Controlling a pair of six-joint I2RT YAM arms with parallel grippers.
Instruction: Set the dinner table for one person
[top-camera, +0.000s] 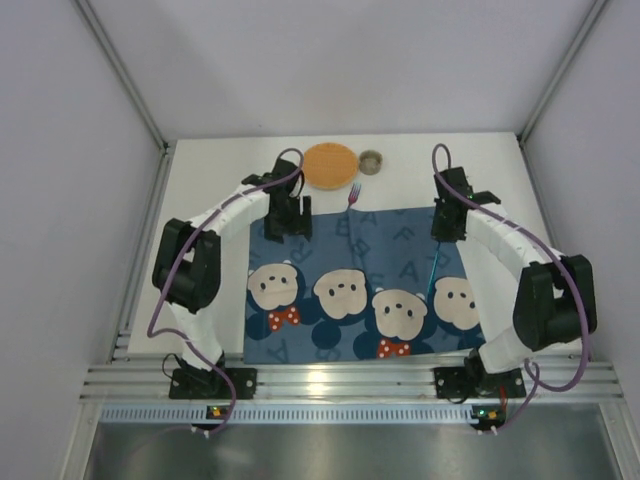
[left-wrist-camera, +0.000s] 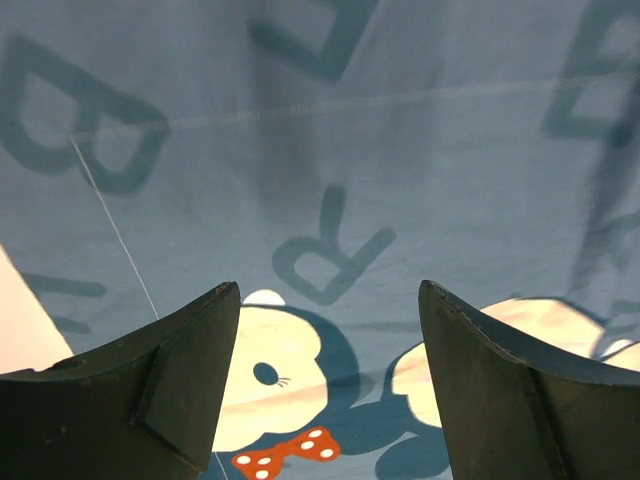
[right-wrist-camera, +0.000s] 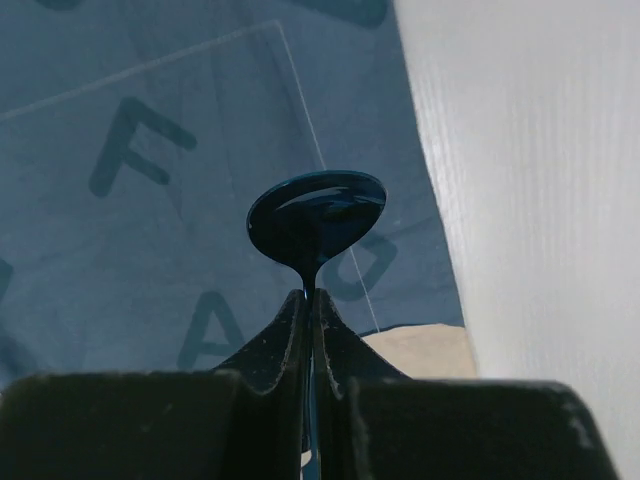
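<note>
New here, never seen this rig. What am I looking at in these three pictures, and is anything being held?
Two robot arms are bolted at the near edge of a white table. The wide picture looks down from above and behind them; the other two come from cameras on each wrist. A blue cartoon placemat is spread out, with a fork mostly on it; beyond it lie a woven plate and a small cup. The left gripper hangs open over the placemat. The right gripper is shut on a blue spoon.

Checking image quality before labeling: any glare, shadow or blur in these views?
Top view: sharp and evenly lit. Left wrist view: soft shadows across the placemat, fingers dark. Right wrist view: spoon bowl shows bright reflections; table looks slightly soft.
</note>
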